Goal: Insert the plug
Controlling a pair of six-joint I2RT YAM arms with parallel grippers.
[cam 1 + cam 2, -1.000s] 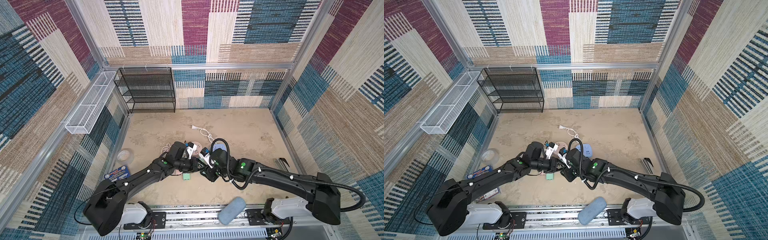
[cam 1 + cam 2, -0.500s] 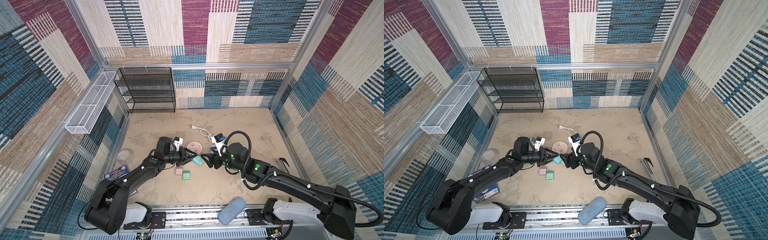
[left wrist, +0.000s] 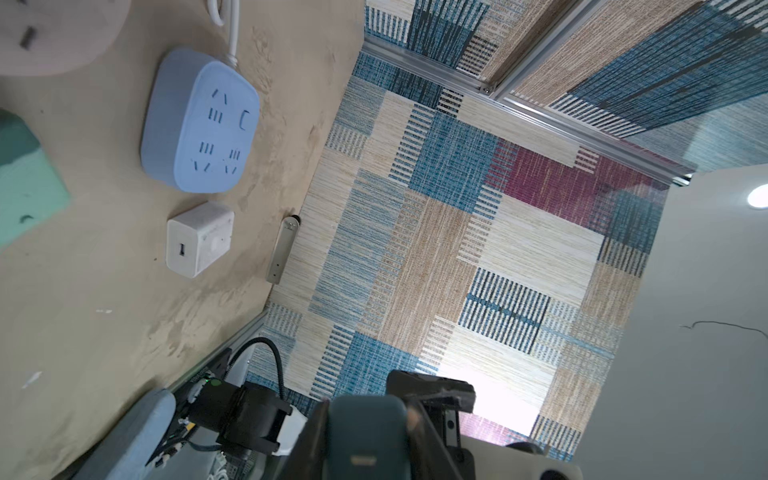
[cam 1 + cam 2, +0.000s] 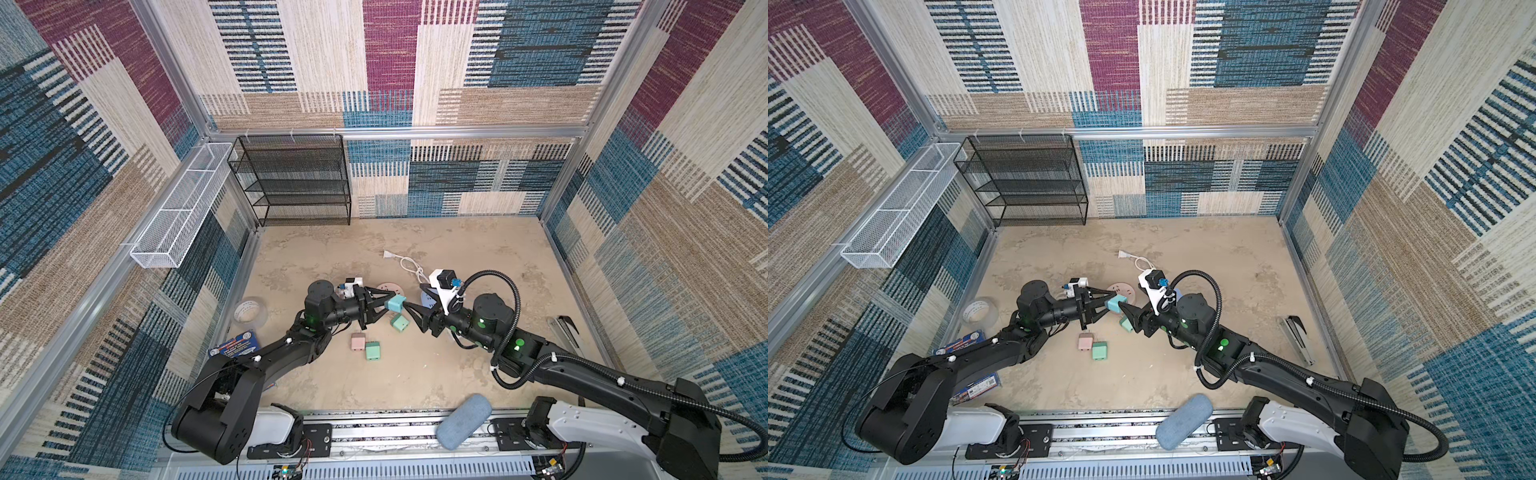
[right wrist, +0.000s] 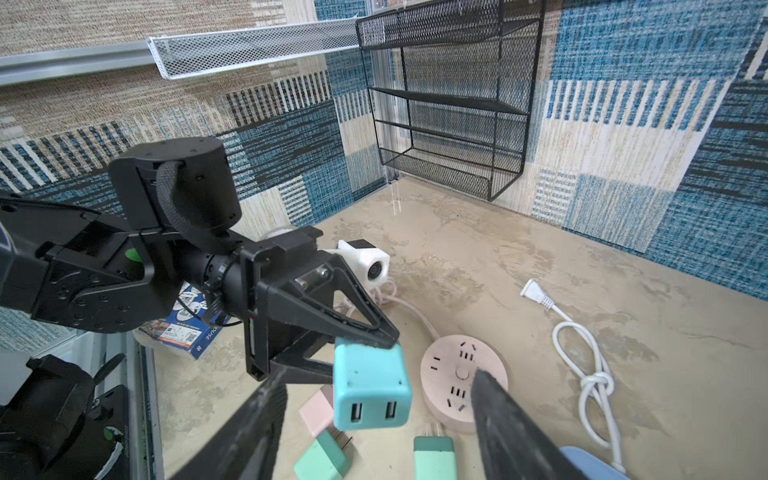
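Plug (image 5: 371, 395) was the teal cube with two USB ports, and it hung in the air above the floor, pinched at its rear edge by the tips of the left gripper (image 4: 386, 304). The right gripper (image 4: 412, 296) faced it with its jaws spread wide on either side of the port face, touching nothing. This looked like a handover, and most of the risk sat there. The left grip was shallow and caught only a corner, so a nudge from an incoming finger (image 5: 498, 415) could have pivoted the cube or knocked it free. If the left side let go before the right had closed squarely, the plug would probably have dropped among the spare green (image 4: 372, 350) and pink (image 4: 358, 341) plugs lying below and been hard to tell apart or pick up cleanly. The prongs were hidden from every view, so their angle could not be checked. A grip taken off-centre would have carried that error down to the round pink socket block (image 5: 463, 382), where the prongs might have missed the slots. That block lay loose on the floor and would likely have slid under a slanted push.
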